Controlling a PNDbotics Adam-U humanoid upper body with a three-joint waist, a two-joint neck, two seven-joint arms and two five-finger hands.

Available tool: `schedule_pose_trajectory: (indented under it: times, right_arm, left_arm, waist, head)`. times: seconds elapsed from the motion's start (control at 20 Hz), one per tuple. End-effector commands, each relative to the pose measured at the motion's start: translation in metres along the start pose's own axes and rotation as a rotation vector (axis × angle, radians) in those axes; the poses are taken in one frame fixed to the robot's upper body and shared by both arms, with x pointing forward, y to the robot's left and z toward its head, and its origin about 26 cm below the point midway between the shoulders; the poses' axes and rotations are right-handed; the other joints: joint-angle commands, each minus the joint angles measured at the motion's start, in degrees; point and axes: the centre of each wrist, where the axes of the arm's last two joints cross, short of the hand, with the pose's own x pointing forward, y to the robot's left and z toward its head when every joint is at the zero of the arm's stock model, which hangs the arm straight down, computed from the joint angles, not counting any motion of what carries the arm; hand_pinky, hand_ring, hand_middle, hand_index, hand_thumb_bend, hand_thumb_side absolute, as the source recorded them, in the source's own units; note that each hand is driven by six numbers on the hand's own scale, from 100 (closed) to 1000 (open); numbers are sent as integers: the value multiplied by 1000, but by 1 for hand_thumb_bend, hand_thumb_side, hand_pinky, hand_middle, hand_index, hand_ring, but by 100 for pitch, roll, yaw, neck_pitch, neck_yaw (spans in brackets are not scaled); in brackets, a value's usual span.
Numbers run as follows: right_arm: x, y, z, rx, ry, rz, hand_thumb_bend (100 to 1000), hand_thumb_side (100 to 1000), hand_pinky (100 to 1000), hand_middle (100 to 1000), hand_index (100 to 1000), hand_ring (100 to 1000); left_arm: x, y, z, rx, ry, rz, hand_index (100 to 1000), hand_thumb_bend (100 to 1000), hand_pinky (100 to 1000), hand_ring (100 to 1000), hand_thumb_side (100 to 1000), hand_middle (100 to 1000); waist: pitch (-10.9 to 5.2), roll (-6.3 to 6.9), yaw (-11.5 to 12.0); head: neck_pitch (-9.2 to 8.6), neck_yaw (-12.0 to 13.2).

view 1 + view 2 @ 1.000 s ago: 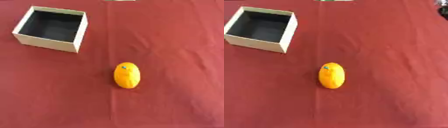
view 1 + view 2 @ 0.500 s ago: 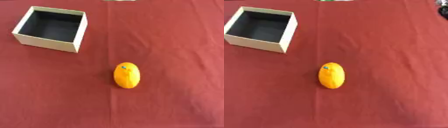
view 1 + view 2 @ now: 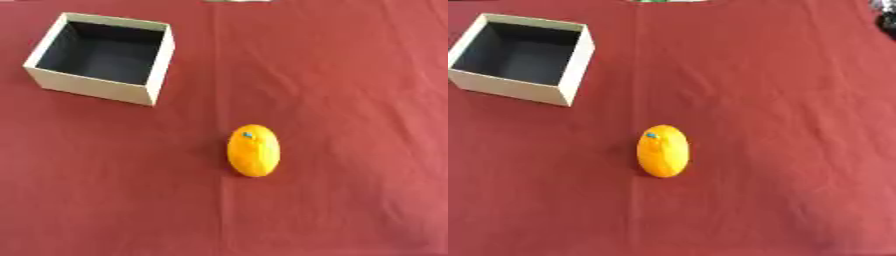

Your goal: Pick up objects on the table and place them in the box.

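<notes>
Neither hand visible in either eye view; finger state cannot be told, so places given by picture. Orange fruit (image 3: pixel 254 150), round, small blue-green spot near far end, lies on tabletop (image 3: pixel 350 100) near centre. Box (image 3: pixel 101 57), pale cardboard walls, dark inside, open top, stands far left, well apart from fruit, nothing seen in it. Red cloth covers tabletop, faint creases. Dark shape at far right corner in right eye view, unclear.

Box (image 3: pixel 98 87) behind-left of fruit (image 3: pixel 254 151)
</notes>
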Motion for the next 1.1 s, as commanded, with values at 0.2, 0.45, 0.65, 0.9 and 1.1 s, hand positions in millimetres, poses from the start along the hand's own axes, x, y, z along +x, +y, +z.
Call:
schedule_pose_trajectory:
  times: [0.2, 0.45, 0.65, 0.9, 1.1]
  right_arm:
    - [5, -10, -5, 1, -34, 38, 100, 815, 917, 840, 917, 882]
    - [6, -11, -7, 27, -22, 64, 115, 843, 909, 851, 917, 891]
    - [10, -13, -13, 88, -14, 139, 125, 863, 900, 860, 909, 900]
    - [20, -10, -24, 222, -7, 236, 113, 894, 894, 881, 903, 913]
    - [27, -5, -29, 333, -41, 266, 104, 910, 892, 888, 902, 917]
  left_arm:
    - [4, 7, -10, 9, -45, -16, 730, 579, 576, 695, 833, 641]
    - [4, 7, -10, 7, -46, -16, 730, 578, 576, 695, 833, 641]
    - [4, 7, -9, 1, -44, -17, 730, 577, 576, 695, 834, 640]
    - [4, 7, -8, -7, -44, -18, 730, 576, 576, 695, 835, 640]
    - [4, 6, -8, -12, -44, -17, 730, 576, 576, 695, 834, 640]
  waist:
    - [-126, -8, -2]
    - [-129, -8, -8]
    - [-134, -10, -6]
    - [-146, -22, 12]
    - [-154, -29, 24]
  head:
    - [39, -22]
    - [52, -21]
    - [73, -26]
    - [64, -76]
    - [58, -98]
